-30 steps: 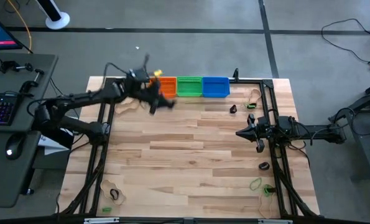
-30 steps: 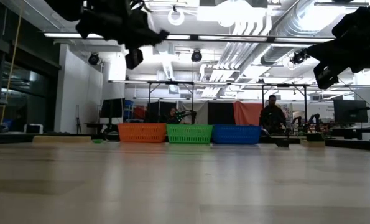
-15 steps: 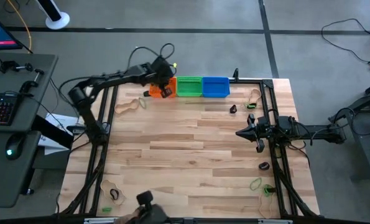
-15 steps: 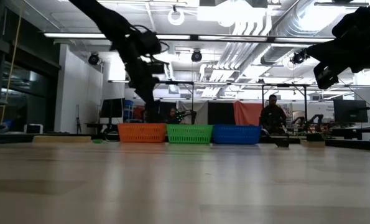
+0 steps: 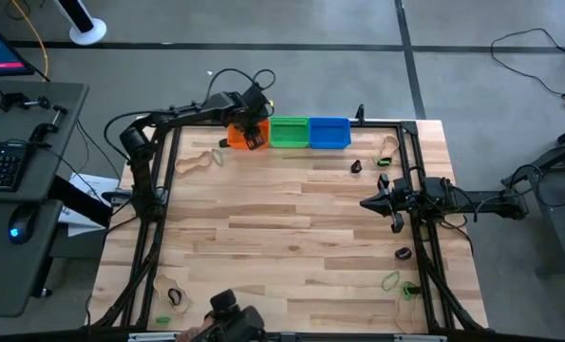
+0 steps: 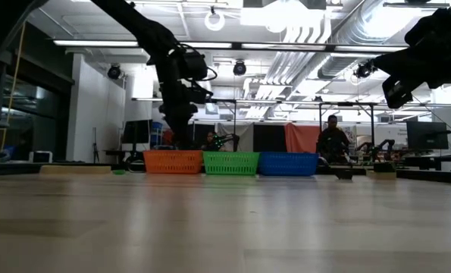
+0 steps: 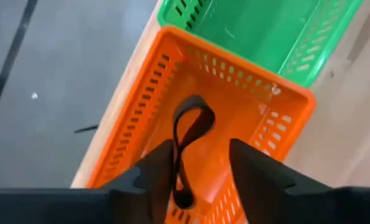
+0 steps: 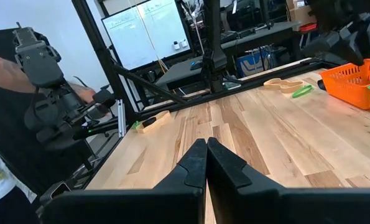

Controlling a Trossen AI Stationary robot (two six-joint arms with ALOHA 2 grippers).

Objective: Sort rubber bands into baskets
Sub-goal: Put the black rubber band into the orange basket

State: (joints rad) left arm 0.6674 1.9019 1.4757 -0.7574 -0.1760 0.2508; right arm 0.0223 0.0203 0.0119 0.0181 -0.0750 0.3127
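So the left gripper [image 7: 200,163] is hanging right over the orange basket [image 5: 235,138], which sits at the left end of the basket row along the far edge of the tabletop [image 5: 291,228]. Its jaws are spread apart, and in the left wrist view a black rubber band [image 7: 188,143] shows between them, a long floppy loop over the inside of the orange basket. Can't tell if it's touching the basket floor or a finger. The green basket [image 5: 289,131] is touching the orange one on its right, and the blue basket [image 5: 329,132] is next after that.

The right gripper [image 5: 369,202] just waits out over the right side of the tabletop, well apart from the baskets, jaws clenched with nothing in them.

Loose stuff around the tabletop: a tan band [image 5: 195,161] lies near the orange basket, on its near-left side. A small black band [image 5: 356,166] and a green one [image 5: 383,160] sit near the far right, with another tan loop [image 5: 388,145] just beyond them. Further toward the near right there's a black band [image 5: 403,254] and a green loop [image 5: 390,280]. Near the near-left corner there's a black loop [image 5: 175,297].

A person's arm [image 8: 10,68] shows at the side of the right wrist view, beyond the tabletop
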